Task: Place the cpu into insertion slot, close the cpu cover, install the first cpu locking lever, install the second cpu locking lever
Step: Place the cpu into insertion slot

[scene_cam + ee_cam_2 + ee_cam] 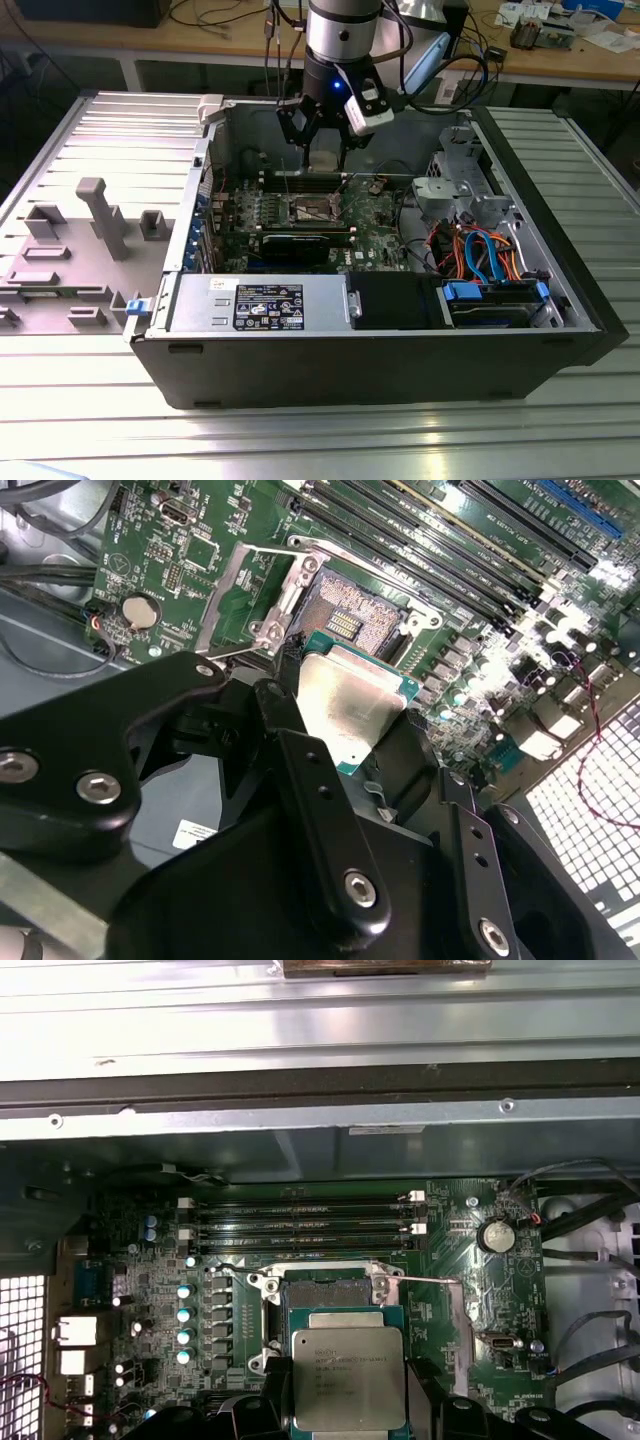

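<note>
My gripper (pixel 323 150) hangs inside the open computer case, shut on the cpu (pixel 347 702), a flat square chip with a dull silver top and a green edge. In both wrist views the black fingers (pixel 273 1398) clamp two opposite sides of the cpu (pixel 348 1378). It hovers above the insertion slot (pixel 322 1292), apart from it and offset to one side. The brownish contact field of the insertion slot (pixel 350 620) lies bare. The cpu cover (pixel 243 592) stands swung open beside the socket, and a thin wire lever (pixel 425 1281) runs along that side.
Long black memory slots (pixel 300 1222) run beside the socket, and a coin cell (pixel 494 1235) sits nearby. The case wall (pixel 225 130) rises at the back. A black card (pixel 305 243), the power supply (pixel 260 303) and a drive cage with cables (pixel 480 250) lie toward the front.
</note>
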Tool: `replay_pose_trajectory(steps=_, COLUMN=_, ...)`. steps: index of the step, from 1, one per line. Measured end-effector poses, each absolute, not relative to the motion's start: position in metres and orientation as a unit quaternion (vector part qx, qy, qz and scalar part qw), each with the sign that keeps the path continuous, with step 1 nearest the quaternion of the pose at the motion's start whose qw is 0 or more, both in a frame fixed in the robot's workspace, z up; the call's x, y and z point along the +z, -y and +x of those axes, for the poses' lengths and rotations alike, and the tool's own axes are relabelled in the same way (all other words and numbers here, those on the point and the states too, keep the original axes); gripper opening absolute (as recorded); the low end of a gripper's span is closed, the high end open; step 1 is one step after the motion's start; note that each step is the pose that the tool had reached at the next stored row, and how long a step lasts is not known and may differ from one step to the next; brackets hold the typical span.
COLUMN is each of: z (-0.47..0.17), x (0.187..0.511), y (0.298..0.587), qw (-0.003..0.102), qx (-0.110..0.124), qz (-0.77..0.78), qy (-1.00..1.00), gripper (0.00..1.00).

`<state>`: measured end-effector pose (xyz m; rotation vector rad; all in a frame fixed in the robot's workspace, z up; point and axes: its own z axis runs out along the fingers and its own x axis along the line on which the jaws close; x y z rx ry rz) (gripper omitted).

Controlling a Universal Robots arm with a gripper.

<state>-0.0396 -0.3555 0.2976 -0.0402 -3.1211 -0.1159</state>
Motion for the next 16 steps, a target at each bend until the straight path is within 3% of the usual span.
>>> replay_pose_trajectory(steps=16, z=-0.0396, x=0.294, y=0.3555, qw=0.009, qx=-0.037, qz=-0.013, qy=0.999, gripper=0.55)
